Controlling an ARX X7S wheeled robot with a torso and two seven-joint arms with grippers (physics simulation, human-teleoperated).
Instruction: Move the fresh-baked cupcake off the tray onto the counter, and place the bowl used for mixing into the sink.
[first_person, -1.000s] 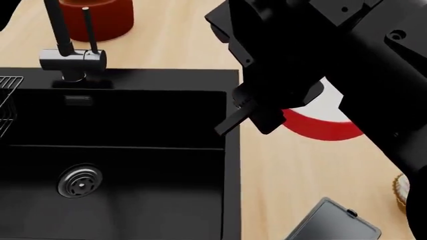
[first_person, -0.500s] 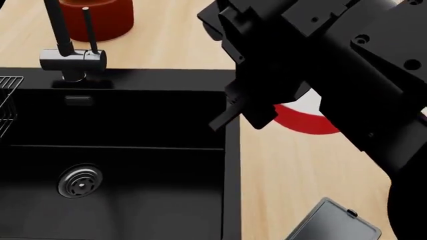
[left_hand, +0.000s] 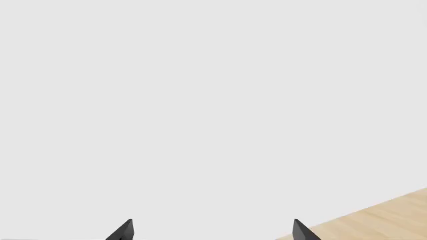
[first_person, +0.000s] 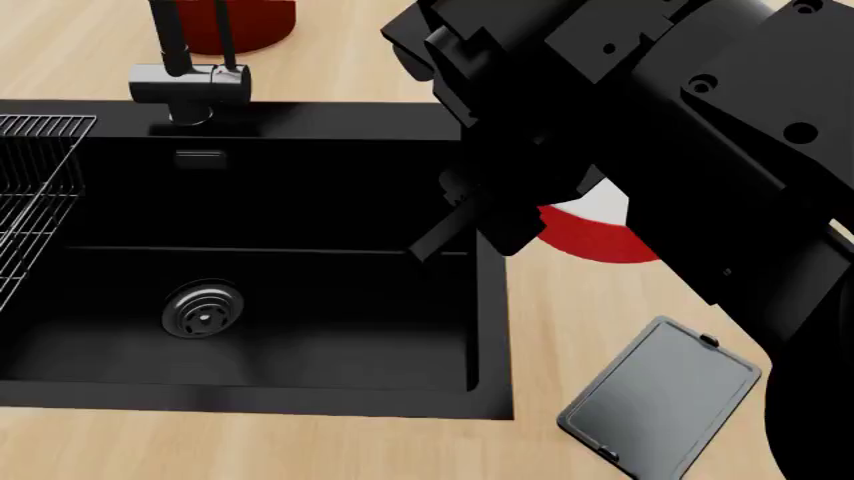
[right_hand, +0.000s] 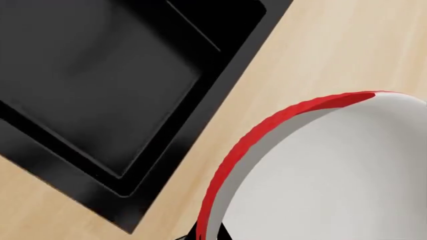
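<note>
From the head camera I see the tray (first_person: 661, 397) nearest me, lying bare on the counter (first_person: 561, 330) to the right of the sink (first_person: 267, 290). Past it, the red bowl (first_person: 594, 232) is held up above the counter, just beside the sink's right edge, mostly hidden under my right arm. My right hand (right_hand: 207, 235) grips the bowl's rim. My left hand (left_hand: 212, 231) shows only 2 fingertips, spread wide, holding nothing. Farther back stand the faucet (first_person: 187, 80) and a red pot (first_person: 240, 22). I cannot see the cupcake.
</note>
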